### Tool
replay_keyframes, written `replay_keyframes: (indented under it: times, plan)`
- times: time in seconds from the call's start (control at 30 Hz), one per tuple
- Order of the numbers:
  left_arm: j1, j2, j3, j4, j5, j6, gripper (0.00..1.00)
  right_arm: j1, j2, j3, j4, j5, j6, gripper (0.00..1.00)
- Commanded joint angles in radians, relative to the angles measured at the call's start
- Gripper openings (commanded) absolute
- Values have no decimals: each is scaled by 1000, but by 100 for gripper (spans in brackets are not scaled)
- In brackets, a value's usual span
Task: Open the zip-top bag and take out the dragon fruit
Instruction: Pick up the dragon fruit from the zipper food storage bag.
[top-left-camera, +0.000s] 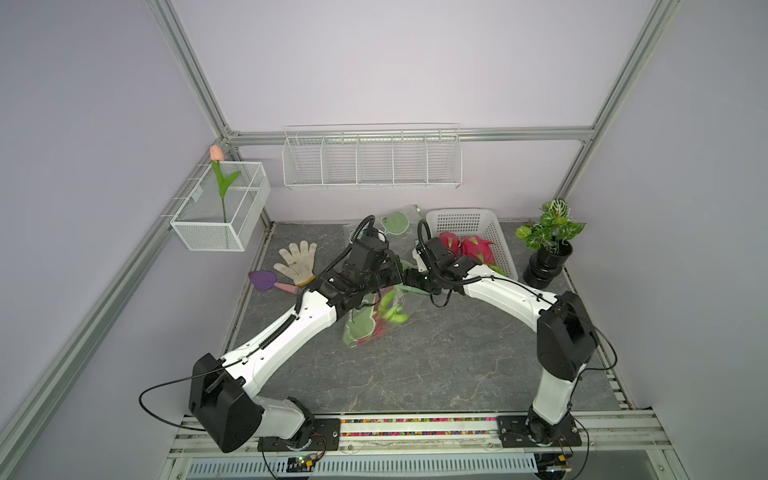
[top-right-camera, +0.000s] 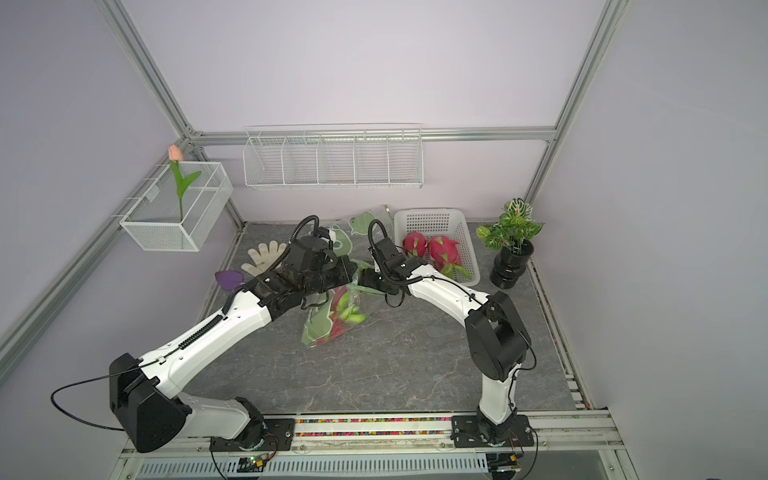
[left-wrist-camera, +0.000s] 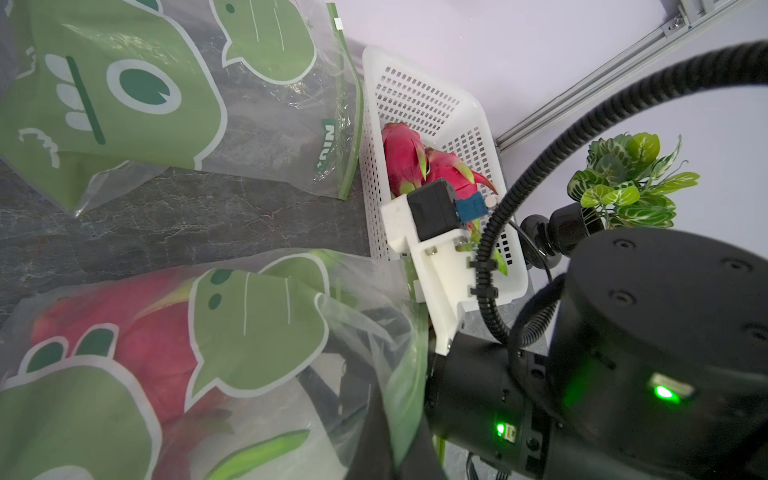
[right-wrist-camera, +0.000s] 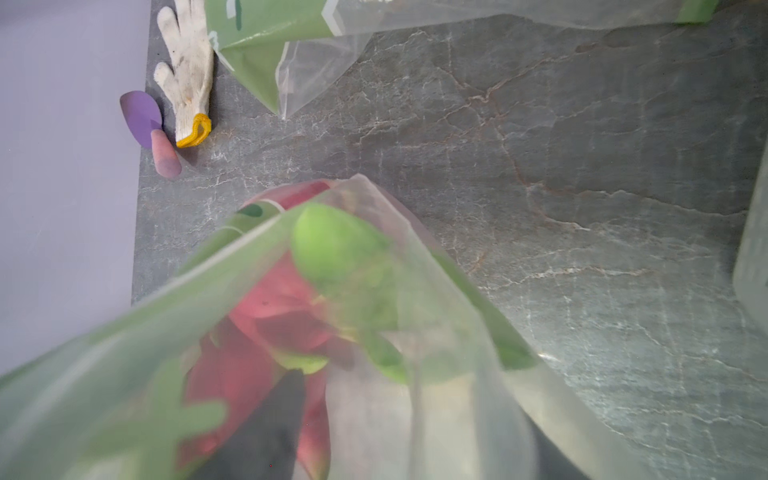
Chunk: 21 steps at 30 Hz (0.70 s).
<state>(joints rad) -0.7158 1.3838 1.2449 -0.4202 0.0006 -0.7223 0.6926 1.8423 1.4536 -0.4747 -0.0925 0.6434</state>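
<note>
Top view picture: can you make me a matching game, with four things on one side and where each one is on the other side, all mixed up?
Things:
1. pink fabric tulip
2. white knitted glove
3. two magenta dragon fruits
4. green-and-white leafy plant

Places:
A. in a black pot
B. in the white plastic basket
C. lying on the grey marbled table
D. standing in the white wire-mesh box

Pairs: 1-D, 2-C, 3-B, 4-A.
</note>
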Motion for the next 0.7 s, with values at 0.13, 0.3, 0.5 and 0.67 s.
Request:
replay_keyframes:
  times: [0.13, 0.3, 0.5, 0.67]
  plan:
    - [3, 15, 7, 52, -18, 8, 2, -31, -14, -38, -84, 98, -4, 70]
    - [4, 31, 9, 62, -13, 7, 2, -25, -9, -16, -133, 182, -17, 73]
    - [-7, 26, 13, 82, -4, 3, 2, -32, -7, -41, -59, 203, 2, 73]
    - [-19, 31, 13, 83, 9, -1, 5, -54, -10, -86, 109, 135, 29, 71]
